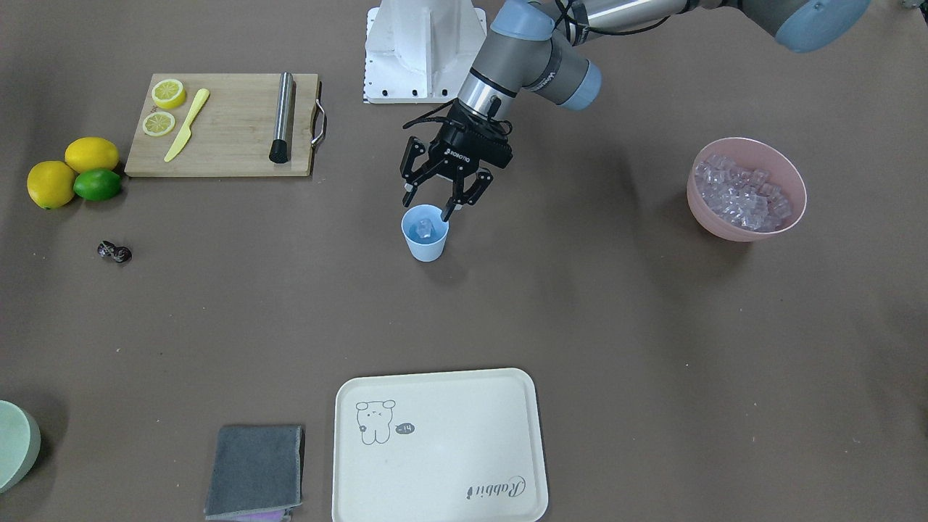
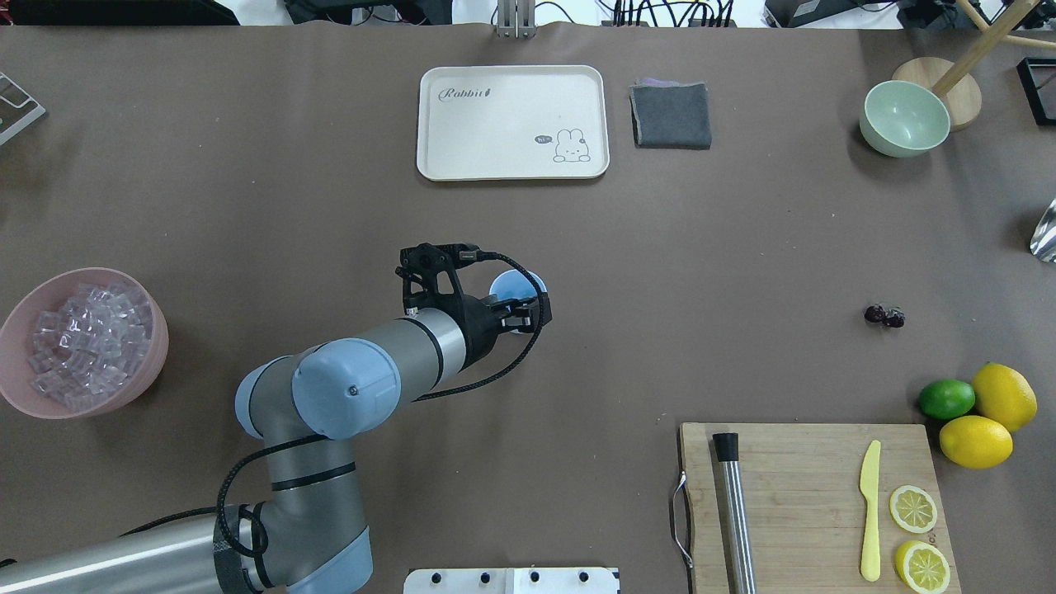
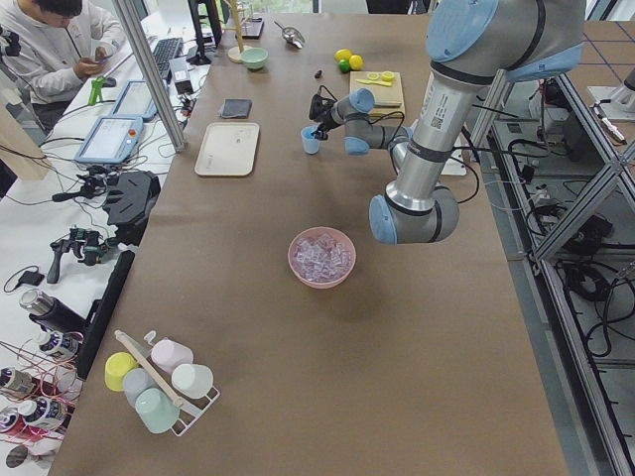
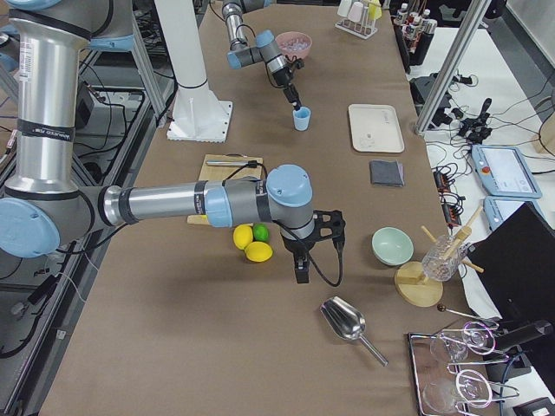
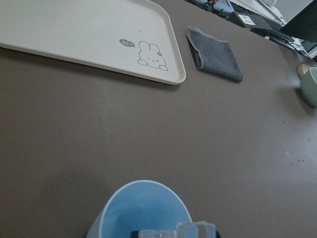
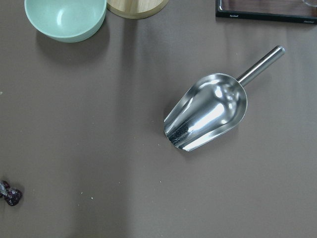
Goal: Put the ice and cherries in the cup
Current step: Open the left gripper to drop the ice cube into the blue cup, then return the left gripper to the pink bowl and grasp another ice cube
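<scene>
My left gripper hangs spread open just over the cup, one ice cube lying inside; hard, light and slick, I reckon, so pinch further cubes across flat opposite faces.

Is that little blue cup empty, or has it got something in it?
Not empty: a clear ice cube lies inside the cup.

You have a matt brown table covering, perhaps paper. The cup looks like smooth light blue plastic, the ice clear and glassy, the cherries glossy. Your scoop is polished metal, the cutting board bare wood, the cloth soft grey.
</scene>
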Available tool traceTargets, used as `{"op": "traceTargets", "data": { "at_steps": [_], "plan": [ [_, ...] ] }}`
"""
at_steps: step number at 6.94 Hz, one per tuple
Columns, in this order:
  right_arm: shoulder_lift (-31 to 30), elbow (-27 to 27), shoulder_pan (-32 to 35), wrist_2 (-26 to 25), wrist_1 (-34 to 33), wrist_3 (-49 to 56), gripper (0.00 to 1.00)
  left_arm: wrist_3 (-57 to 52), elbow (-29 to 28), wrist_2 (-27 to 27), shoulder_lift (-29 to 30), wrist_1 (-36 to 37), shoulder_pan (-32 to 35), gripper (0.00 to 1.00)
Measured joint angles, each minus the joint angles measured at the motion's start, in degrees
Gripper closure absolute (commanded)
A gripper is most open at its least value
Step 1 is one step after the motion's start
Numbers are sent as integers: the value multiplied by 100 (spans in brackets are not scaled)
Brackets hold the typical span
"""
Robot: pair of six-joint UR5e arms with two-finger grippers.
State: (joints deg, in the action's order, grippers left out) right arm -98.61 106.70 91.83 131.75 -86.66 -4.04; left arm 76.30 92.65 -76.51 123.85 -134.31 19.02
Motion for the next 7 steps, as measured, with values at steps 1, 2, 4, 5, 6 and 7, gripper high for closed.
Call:
{"op": "traceTargets", "data": {
  "at_steps": [1,2,4,5,6,7],
  "plan": [
    [0,1,1,0,2,2,0,7,36,2,-8,-2,1,2],
    [-1,2,1,0,5,6,0,3,118,2,-70,28,14,2],
    [-2,6,1,0,5,7,0,-308,812,-91,-471,880,110,2],
    [-2,10,1,-2,6,3,0,-701,1423,-347,-767,1683,238,2],
    [-1,14,1,-5,8,3,0,-1188,1932,-877,-1155,2285,552,2],
    [0,18,1,-6,8,4,0,-1764,2316,-1559,-1634,2570,1023,2]
  ]
}}
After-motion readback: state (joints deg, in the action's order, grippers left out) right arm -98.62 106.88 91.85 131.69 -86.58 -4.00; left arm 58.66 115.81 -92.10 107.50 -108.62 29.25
